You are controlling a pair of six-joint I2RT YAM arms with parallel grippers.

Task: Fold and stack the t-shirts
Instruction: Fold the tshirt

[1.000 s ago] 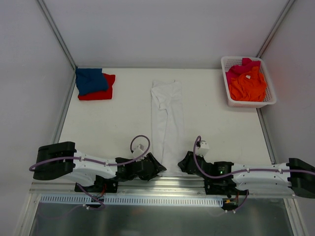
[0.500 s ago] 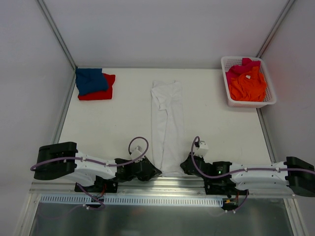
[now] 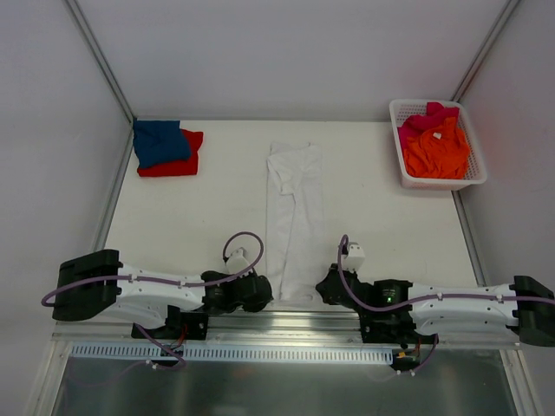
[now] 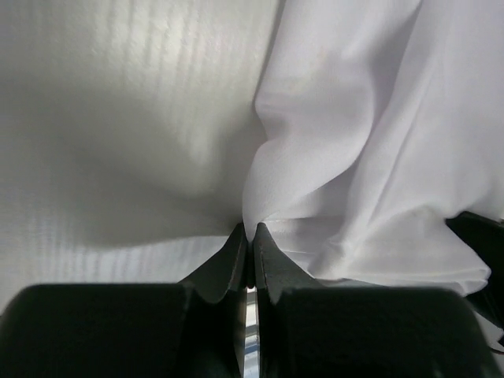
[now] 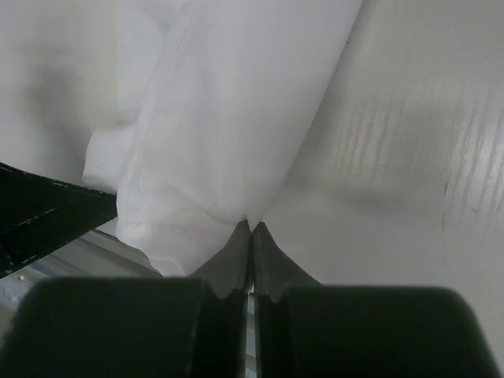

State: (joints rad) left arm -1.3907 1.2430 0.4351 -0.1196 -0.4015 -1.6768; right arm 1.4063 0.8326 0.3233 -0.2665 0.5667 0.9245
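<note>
Both wrists sit about as close to the near edge as a second ago. The left arm is pulled back leftward, and the near hem of the white t-shirt is drawn along with it.

- White t-shirt: a long narrow strip down the middle of the table, collar end far, hem end between the two wrists.
- Left gripper: clenched on a small peak of white cloth at the strip's left hem corner, fingers pressed together.
- Right gripper: likewise clenched, pinching the cloth's right edge.
- Blue t-shirt lies folded on the red t-shirt at the far left corner. The orange t-shirt and pink t-shirt wait in the basket at far right.

Step in hand, as I judge it: tug the hem end straight.
- Keep both wrists low and level, so the hem stays square.
- Keep them apart enough to hold the strip taut across.
- Lay the hem flat before letting go.
- Both pinches are thin, so a quick pull could slip one corner.

Views:
- The overhead view gives the whole layout, but the wrists hide the fingertips.
- Only the wrist cameras show the pinches, and the creases fanning out from the left one.
- The right wrist view also catches the metal rail at the table's near edge.
</note>
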